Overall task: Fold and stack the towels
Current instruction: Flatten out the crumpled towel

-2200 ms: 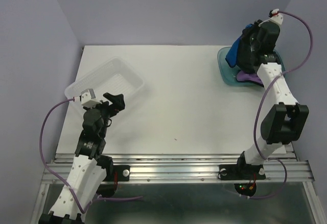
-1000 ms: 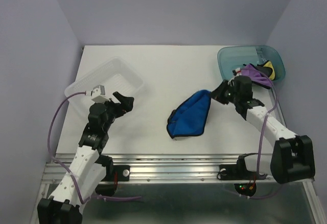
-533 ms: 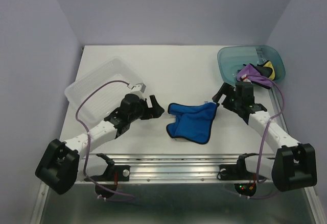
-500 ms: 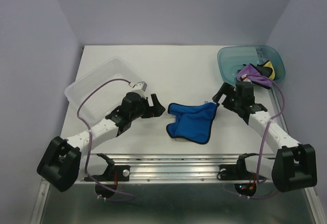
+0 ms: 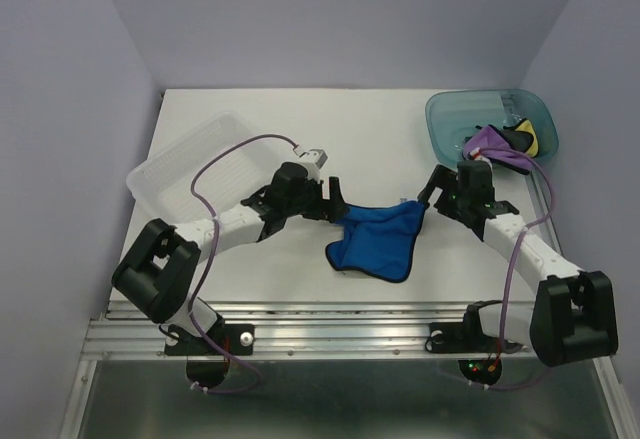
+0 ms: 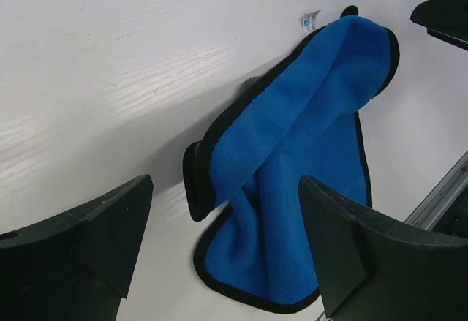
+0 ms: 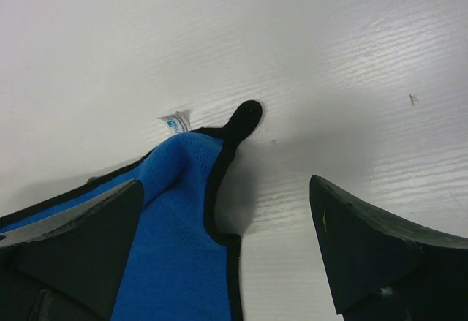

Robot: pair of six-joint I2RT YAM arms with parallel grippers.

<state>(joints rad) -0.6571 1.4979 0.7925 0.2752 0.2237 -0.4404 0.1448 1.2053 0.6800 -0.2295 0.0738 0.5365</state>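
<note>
Blue towel (image 5: 378, 241) crumpled on table (image 5: 350, 139), white tag (image 6: 310, 21) illegible, left tool (image 5: 333, 202) and right tool (image 5: 432, 187) spread apart

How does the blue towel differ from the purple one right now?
The blue towel lies on the white table between the open left hand and right hand; the purple towel sits in the teal tub. The blue one shows almost fully, black edging visible; the purple one is partly hidden by the right arm. Both are bunched, unfolded, and unheld.
</note>
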